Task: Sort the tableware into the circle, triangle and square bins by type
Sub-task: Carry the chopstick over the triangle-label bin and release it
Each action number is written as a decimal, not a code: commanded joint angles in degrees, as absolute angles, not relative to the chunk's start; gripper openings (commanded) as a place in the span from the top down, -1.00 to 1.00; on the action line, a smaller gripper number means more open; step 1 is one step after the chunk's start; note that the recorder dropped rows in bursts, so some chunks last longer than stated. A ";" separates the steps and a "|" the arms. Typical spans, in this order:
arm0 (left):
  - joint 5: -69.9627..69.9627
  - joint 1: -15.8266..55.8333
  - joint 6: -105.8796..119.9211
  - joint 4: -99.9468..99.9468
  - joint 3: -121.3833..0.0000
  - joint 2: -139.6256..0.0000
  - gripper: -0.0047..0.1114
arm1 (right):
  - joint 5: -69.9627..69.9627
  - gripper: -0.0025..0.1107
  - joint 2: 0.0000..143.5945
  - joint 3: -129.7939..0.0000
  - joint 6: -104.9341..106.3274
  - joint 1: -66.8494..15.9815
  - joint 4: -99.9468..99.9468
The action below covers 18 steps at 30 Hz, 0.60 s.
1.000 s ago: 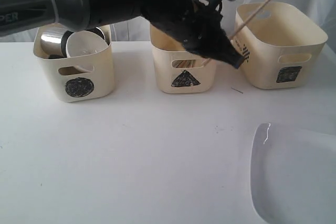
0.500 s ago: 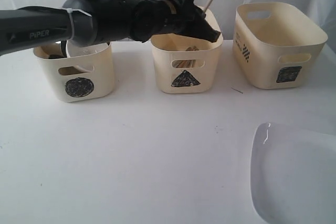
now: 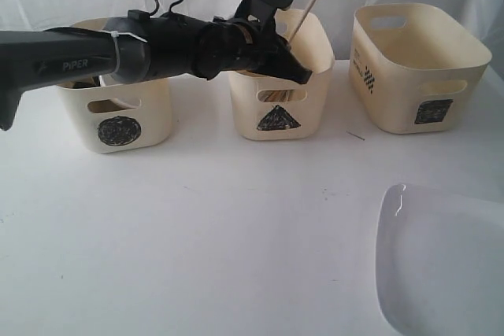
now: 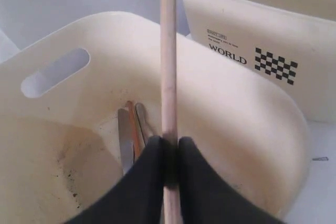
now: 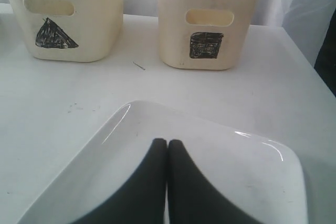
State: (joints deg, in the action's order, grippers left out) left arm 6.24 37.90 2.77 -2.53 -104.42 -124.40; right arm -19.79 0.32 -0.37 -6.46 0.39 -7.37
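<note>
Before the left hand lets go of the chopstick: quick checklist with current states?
1. Thin wooden chopstick pinched in the left hand: ok.
2. Left hand over the cream triangle-marked bin: ok.
3. Chopstick's lower end inside that bin: ok.
4. Steel cutlery lying on the bin floor, room left: ok.
5. Right hand shut, above the large white square plate, away from the left arm: ok.

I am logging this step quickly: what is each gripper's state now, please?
Left gripper: closed on a wooden chopstick, above the triangle bin.
Right gripper: closed, holding nothing.
</note>
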 commanded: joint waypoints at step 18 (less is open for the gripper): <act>-3.04 37.26 -3.22 -1.78 -104.78 -121.63 0.18 | -19.65 0.96 0.00 0.00 -6.30 0.57 -7.29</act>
State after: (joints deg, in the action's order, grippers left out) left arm -0.99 37.20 -1.59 -2.42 -104.42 -123.72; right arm -19.79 0.32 -0.37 -6.46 0.39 -7.37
